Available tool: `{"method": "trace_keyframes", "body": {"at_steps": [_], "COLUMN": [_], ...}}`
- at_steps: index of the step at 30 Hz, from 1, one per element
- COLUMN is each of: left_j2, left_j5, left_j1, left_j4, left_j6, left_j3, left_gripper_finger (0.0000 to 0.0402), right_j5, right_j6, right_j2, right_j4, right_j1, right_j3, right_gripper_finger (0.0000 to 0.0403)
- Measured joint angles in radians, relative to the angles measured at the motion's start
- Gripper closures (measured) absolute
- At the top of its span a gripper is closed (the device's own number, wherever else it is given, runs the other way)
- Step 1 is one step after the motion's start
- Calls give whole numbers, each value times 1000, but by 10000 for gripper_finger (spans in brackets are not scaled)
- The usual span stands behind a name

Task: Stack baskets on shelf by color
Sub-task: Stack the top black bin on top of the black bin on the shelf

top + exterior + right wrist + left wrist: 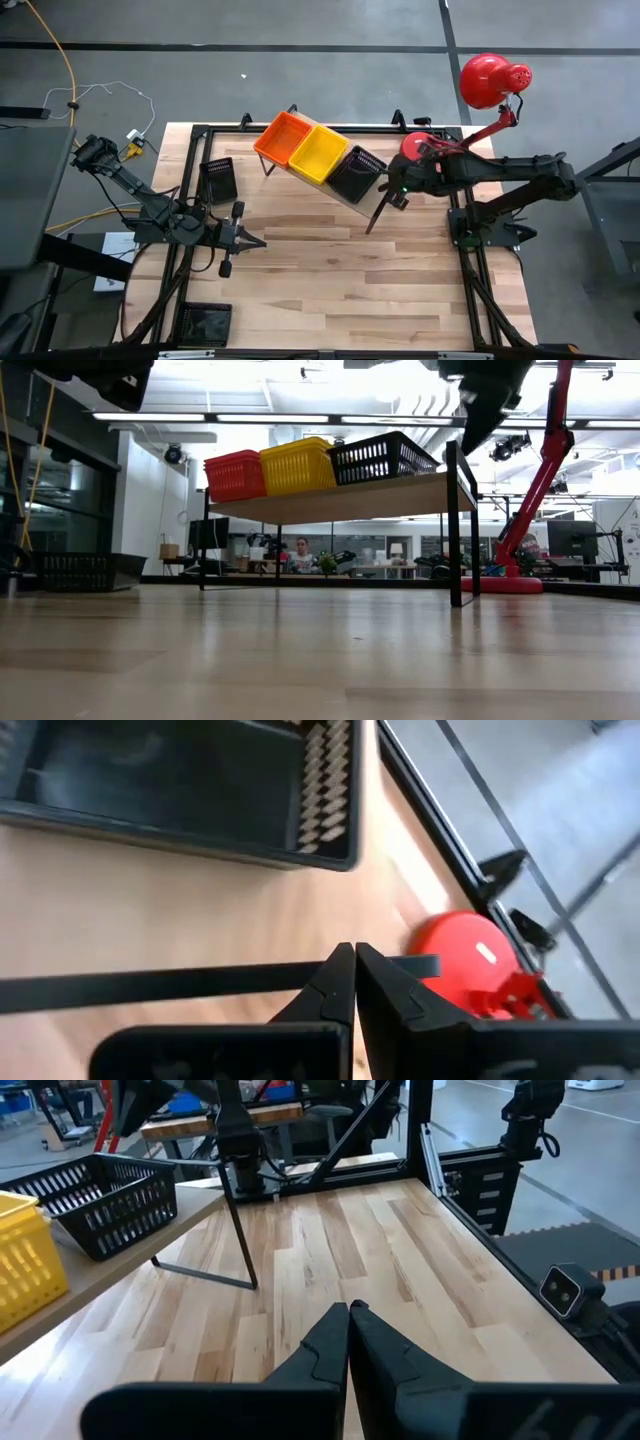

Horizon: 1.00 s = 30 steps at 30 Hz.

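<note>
Up on the shelf (pixel 372 213) three baskets sit in a tight row, touching side to side: the orange-red basket (pixel 281 139) at one end, the yellow basket (pixel 319 153) in the middle, the black basket (pixel 356 172) at the end nearest the right arm. The shelf itself stands slanted across the far half of the wooden table (pixel 340 290), its thin black legs planted on the planks. The right gripper (pixel 396 199) hovers just beside the black basket's end of the shelf, fingers pressed together and holding nothing, with the red lamp base (pixel 460 952) close behind it. Over on the other side, the left gripper (pixel 262 242) waits above the open tabletop, well apart from the shelf, its fingers also closed and empty. Two more black baskets are off the shelf: one black basket (pixel 219 181) on the table's left edge, another spare basket (pixel 207 323) at the near left corner. The red desk lamp (pixel 494 79) arches over the far right corner.
</note>
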State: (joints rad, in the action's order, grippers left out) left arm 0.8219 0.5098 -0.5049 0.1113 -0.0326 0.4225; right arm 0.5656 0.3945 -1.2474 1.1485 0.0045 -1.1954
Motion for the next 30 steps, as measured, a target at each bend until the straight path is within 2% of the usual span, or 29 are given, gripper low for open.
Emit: {"method": "trace_keyframes", "body": {"at_steps": [10,15,22,27,30], "left_j2": [0,0,0,0,0], "left_j5": [3,3,3,0,-1], "left_j1": [0,0,0,0,0], "left_j4": [-1,-1,-1,-18,-18], "left_j6": [-52,-54,-54,-66,-69], "left_j3": [0,0,0,0,0], "left_gripper_finger": [401,401,401,402,401], "right_j5": [91,120,108,20,-29], "right_j6": [111,153,212,271,306], "right_j2": [46,46,46,50,86], "right_j4": [-8,-8,20,102,76], "right_j1": [280,384,437,444,444], "right_j3": [0,0,0,0,32], "right_gripper_finger": [403,403,403,403,403]}}
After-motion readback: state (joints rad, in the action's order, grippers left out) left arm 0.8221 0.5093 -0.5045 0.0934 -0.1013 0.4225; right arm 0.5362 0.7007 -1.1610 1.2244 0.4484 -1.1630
